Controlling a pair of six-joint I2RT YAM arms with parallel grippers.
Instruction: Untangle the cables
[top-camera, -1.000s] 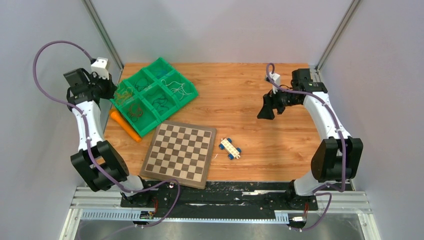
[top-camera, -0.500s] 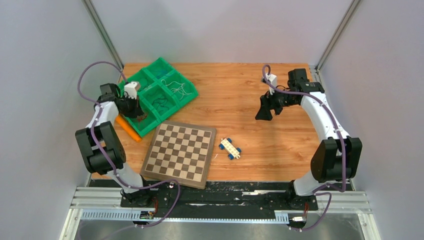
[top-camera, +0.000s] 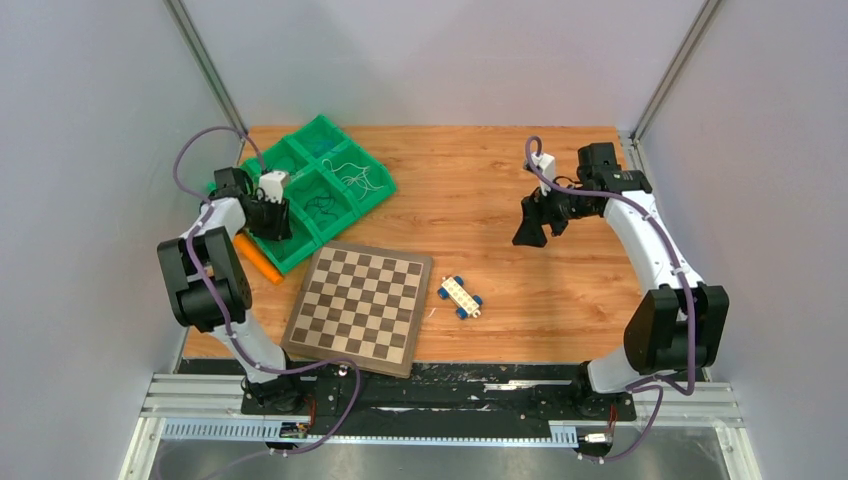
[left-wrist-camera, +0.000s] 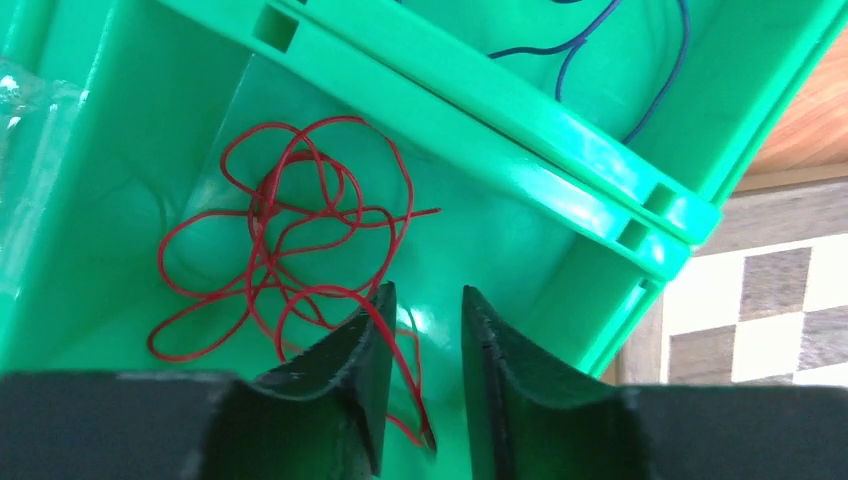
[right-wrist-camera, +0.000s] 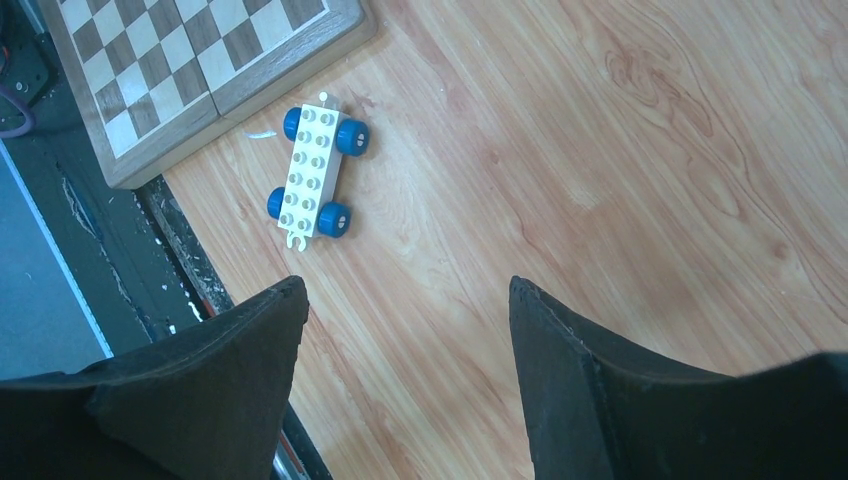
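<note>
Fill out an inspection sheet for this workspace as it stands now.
Surface: wooden table, no spills seen.
Job's things: red cable, a loose tangle in one compartment of the green tray; blue cable in the next compartment; white cables in another.
Clutter: chessboard, toy car with blue wheels, orange stick beside the tray.
End effectors: left end effector slightly open just above the red cable, no strand visibly clamped; right end effector wide open, empty, above the table.
Cables: purple hoses run along both arms.
Surroundings: grey walls on three sides; metal rail under the arm bases.
</note>
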